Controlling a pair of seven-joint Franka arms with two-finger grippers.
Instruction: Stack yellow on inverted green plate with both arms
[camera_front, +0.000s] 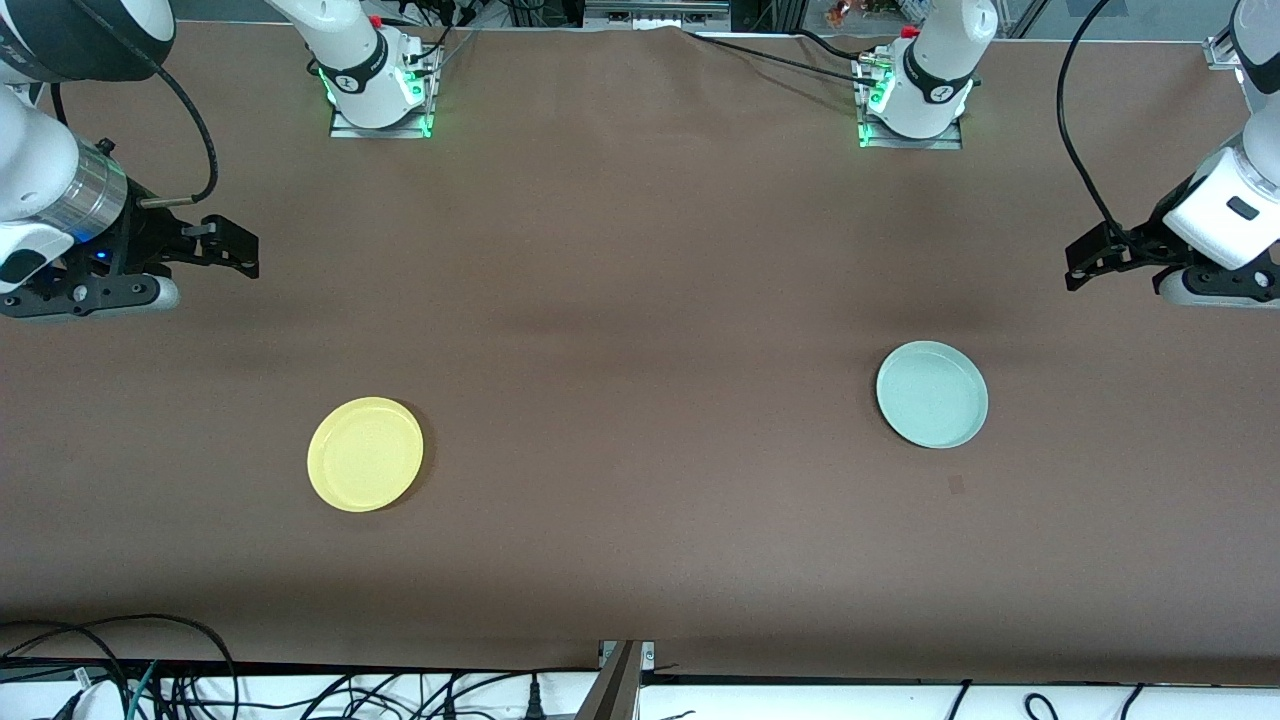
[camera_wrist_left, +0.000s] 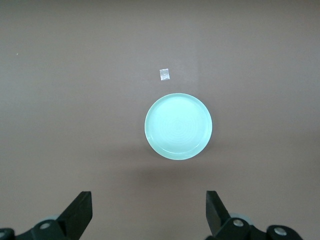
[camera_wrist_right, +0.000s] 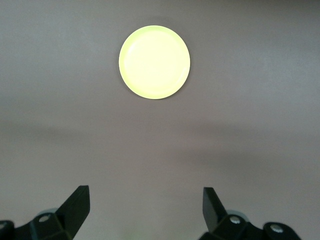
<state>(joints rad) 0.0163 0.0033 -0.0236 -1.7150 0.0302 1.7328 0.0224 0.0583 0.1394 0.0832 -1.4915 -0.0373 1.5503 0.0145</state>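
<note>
Yellow plate (camera_front: 365, 453): flat on the brown desk (camera_front: 640, 300), rim up, toward the right arm's end. On a clock face centred on the middle of the desk in the front view, at about 8 o'clock. Untouched, with bare desk all round.

Pale mint-green plate (camera_front: 932, 394): flat on the desk toward the left arm's end, at about 4 o'clock on the same dial. Well apart from the yellow plate and a little farther from the front camera. Faint concentric rings on the upward face in the left wrist view (camera_wrist_left: 178, 126); cannot tell for sure whether rim up or rim down. Small square scrap (camera_front: 956, 485) on the desk near it, at about 6 o'clock from the plate and nearer to the front camera, not touching.

Right gripper (camera_front: 235, 250): up in the air over bare desk at the right arm's end, between 9 and 10 o'clock on the dial, clear of the yellow plate. Jaws spread wide, holding nothing. In the right wrist view, both black fingers (camera_wrist_right: 77, 202) at the edge of the picture and the yellow plate (camera_wrist_right: 154, 62) well ahead of them.

Left gripper (camera_front: 1085, 262): up in the air over bare desk at the left arm's end, between 2 and 3 o'clock, clear of the green plate. Jaws likewise parted and empty.
</note>
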